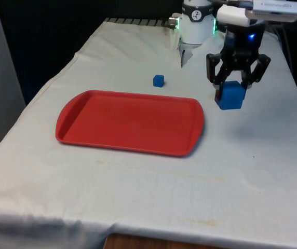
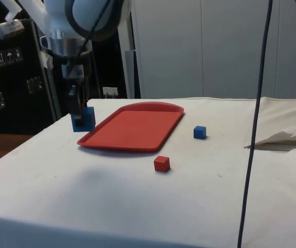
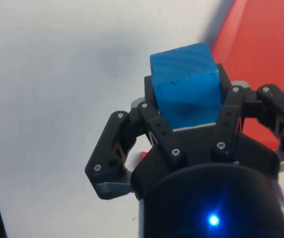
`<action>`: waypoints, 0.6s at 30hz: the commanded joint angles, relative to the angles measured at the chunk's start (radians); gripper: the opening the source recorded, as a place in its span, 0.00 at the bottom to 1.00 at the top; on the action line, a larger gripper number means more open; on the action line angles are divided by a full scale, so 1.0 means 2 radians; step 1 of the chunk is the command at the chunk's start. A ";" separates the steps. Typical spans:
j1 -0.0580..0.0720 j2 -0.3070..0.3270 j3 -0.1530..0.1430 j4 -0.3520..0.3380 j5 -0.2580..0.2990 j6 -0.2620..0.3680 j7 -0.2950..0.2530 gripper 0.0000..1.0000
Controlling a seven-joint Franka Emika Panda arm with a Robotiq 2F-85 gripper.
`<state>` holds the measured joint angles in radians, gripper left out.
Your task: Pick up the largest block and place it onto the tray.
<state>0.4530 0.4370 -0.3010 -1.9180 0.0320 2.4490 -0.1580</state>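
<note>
The largest block, a blue cube, hangs clear of the cloth with my gripper shut on it. It is just off the red tray's short end, on the front view's right. In the side view the blue cube and gripper hover beside the tray's nearer end. The wrist view has the cube clamped between my black fingers, with the tray's red corner beyond it.
A small blue cube lies on the cloth behind the tray. A small red cube sits near the tray's corner. A dark cable hangs in the side view's foreground, by a raised cloth fold.
</note>
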 commanded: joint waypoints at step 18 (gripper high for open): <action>-0.012 -0.009 -0.035 -0.020 0.003 0.015 -0.038 0.00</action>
<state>0.4360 0.4280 -0.3730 -1.9460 0.0340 2.4670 -0.2260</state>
